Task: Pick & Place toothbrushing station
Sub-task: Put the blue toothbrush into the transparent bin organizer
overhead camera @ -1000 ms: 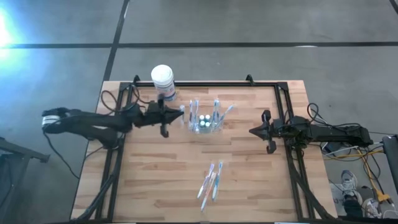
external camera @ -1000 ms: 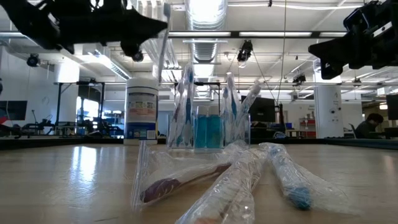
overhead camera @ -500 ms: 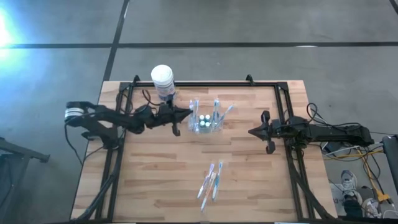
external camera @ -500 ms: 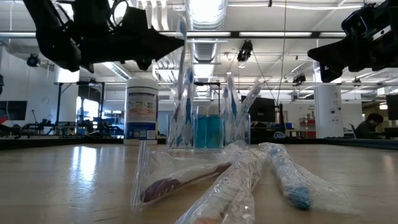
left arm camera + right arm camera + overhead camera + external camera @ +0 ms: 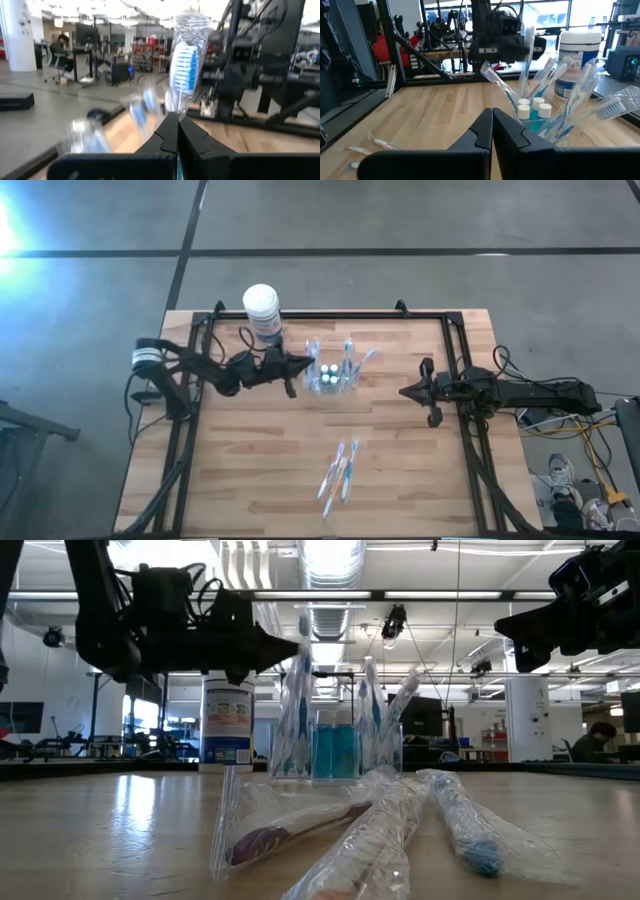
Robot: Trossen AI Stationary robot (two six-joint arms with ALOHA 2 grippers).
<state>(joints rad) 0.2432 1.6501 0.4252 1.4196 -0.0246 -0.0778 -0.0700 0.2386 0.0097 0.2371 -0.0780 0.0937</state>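
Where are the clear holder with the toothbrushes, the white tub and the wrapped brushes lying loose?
toothbrushing station [image 5: 331, 376], high view, on its middle compartments.
white tub [image 5: 261, 303], high view, on its lid.
loose wrapped toothbrushes [image 5: 338, 469], high view, on the middle of the bundle.

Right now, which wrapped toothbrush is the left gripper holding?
The blue-bristled one, upright in its clear wrap, pinched just below its head by the shut left gripper beside the holder. The other loose ones lie flat on the table.

station [image 5: 331, 376]: mid-surface [image 5: 400, 470], toward the far edge
tub [image 5: 262, 311]: far-left of station, at surface edge
wrapped brushes [image 5: 338, 469]: near side
left claw [image 5: 303, 364]: just left of station
right claw [image 5: 404, 392]: well right
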